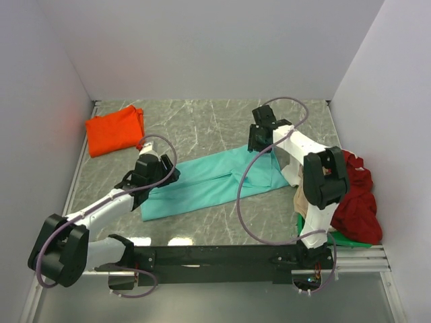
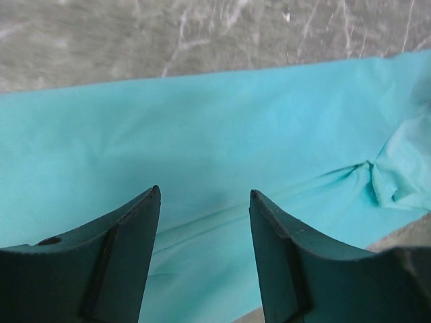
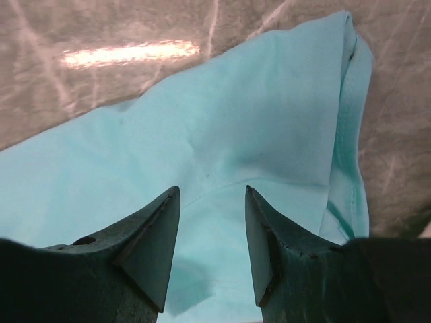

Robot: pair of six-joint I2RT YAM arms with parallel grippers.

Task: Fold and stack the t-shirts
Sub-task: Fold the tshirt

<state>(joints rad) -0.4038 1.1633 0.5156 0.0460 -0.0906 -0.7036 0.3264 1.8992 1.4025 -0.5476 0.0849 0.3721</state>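
Teal t-shirt (image 1: 215, 178) lies mid-desk (image 1: 202, 124), folded into a long band running diagonally, near-left to far-right. Soft cotton, a few creases, doubled edge at the far-right end.

Left hand (image 2: 205, 192) is over its near-left end — fingers spread, nothing between them. Right hand (image 3: 212, 188) is over the far-right end, also spread and empty.

Orange t-shirt (image 1: 114, 130) sits folded in the far-left corner, well apart. Dark red t-shirt (image 1: 357, 202) is heaped at the right edge — beige t-shirt (image 1: 301, 198) and green t-shirt (image 1: 340, 237) just beside it.

Bare marbled desk shows behind the teal band.
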